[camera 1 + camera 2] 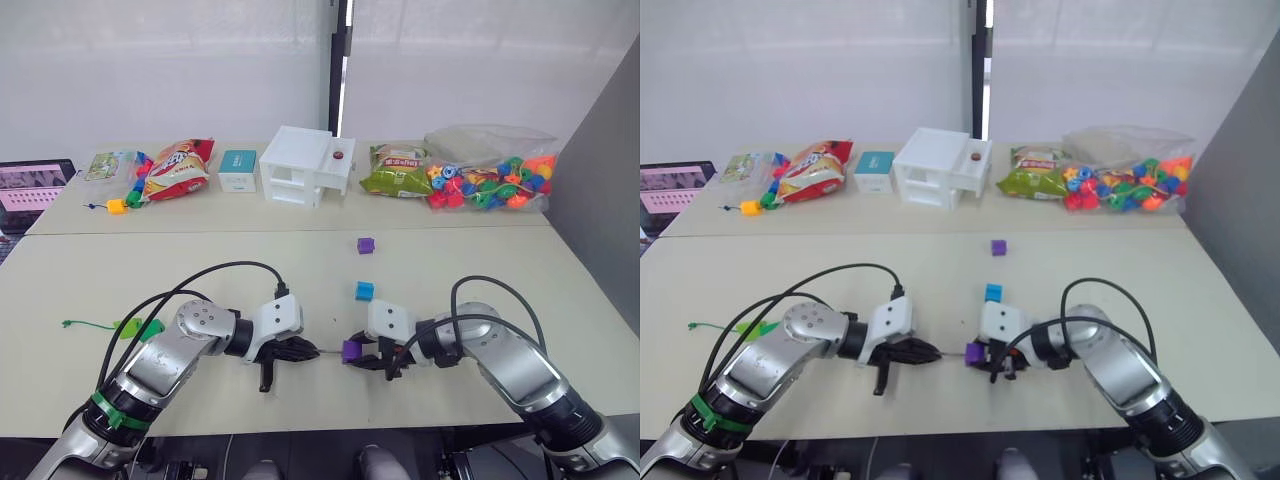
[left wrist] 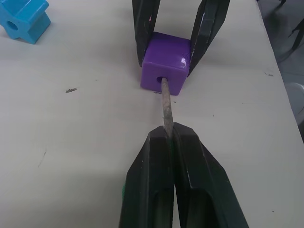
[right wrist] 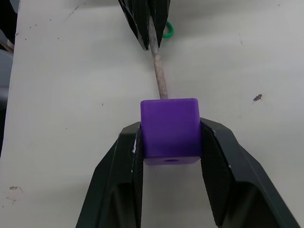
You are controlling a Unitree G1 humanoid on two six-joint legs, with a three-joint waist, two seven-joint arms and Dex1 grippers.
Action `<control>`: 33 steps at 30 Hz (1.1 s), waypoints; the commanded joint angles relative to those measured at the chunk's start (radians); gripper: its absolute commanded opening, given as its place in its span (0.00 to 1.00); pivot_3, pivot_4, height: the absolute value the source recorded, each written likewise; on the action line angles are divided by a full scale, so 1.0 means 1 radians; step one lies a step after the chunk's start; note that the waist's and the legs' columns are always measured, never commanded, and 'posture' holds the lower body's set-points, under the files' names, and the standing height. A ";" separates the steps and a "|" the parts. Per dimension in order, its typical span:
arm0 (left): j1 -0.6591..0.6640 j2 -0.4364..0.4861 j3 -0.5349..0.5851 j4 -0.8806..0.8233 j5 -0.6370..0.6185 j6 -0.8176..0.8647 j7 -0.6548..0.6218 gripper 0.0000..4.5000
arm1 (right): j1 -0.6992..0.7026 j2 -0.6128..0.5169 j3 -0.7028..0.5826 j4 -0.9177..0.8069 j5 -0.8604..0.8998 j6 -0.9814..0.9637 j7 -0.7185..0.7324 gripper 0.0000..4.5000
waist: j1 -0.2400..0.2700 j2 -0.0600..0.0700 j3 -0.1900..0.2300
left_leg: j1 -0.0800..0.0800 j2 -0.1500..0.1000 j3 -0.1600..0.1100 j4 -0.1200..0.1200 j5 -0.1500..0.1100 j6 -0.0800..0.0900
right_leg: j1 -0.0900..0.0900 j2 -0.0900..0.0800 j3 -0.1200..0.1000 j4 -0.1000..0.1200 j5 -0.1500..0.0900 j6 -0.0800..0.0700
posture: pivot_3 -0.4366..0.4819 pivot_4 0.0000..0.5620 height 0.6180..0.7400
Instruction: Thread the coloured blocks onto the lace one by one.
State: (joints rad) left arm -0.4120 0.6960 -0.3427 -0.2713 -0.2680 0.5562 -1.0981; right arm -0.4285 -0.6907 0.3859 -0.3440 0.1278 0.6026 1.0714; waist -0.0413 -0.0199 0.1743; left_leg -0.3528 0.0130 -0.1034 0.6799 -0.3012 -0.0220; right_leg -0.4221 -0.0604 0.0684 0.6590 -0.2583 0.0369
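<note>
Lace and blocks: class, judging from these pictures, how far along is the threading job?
Done: a green block seems to sit on the lace already, though that is hard to confirm. In hand: the left gripper pinches the lace's tip, which enters the hole of the purple cube held by the right gripper. Left: a blue block and a second purple block lie loose.
</note>
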 commanded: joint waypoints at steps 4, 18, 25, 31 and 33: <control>-0.019 -0.024 -0.006 -0.036 0.008 0.012 0.022 0.00 | -0.019 0.006 0.009 -0.031 -0.005 0.037 -0.020 0.26 | -0.001 0.000 0.000 | 0.000 0.000 0.000 0.000 0.000 0.000 | 0.000 0.000 0.000 0.000 0.000 0.000 | 0.48 0.27 1.00; -0.058 -0.149 -0.080 -0.020 0.019 0.024 0.029 0.00 | -0.046 0.057 0.045 -0.083 -0.004 0.120 -0.056 0.26 | 0.004 0.000 0.000 | 0.000 0.000 0.000 0.001 0.000 0.000 | 0.001 0.000 0.000 0.001 0.000 0.000 | 0.48 0.27 1.00; -0.072 -0.160 -0.072 0.004 0.035 0.012 0.003 0.00 | -0.047 0.075 0.058 -0.083 -0.014 0.123 -0.059 0.26 | 0.004 0.000 0.000 | 0.001 0.000 0.000 0.002 0.000 -0.001 | 0.002 0.000 0.000 0.000 0.000 0.000 | 0.48 0.27 1.00; -0.036 -0.115 -0.014 -0.014 0.014 0.014 -0.030 0.00 | -0.012 0.033 0.043 -0.056 -0.029 0.082 -0.045 0.26 | 0.001 0.000 0.000 | 0.001 0.000 0.000 0.001 0.000 -0.001 | 0.001 0.000 0.000 0.001 0.000 0.000 | 0.48 0.27 1.00; -0.028 -0.107 0.005 -0.015 0.007 0.015 -0.035 0.00 | -0.003 0.016 0.037 -0.038 -0.031 0.063 -0.038 0.26 | -0.002 0.000 0.000 | 0.001 0.000 0.000 0.001 0.000 -0.001 | 0.001 0.000 0.000 0.002 0.000 0.000 | 0.48 0.27 1.00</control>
State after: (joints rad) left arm -0.4390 0.6019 -0.3465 -0.2237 -0.2072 0.6062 -1.1066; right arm -0.4456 -0.6761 0.4029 -0.3875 0.0969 0.6860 1.0284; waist -0.0430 -0.0202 0.1739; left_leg -0.3519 0.0129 -0.1036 0.6812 -0.3008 -0.0226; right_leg -0.4218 -0.0603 0.0684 0.6619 -0.2582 0.0369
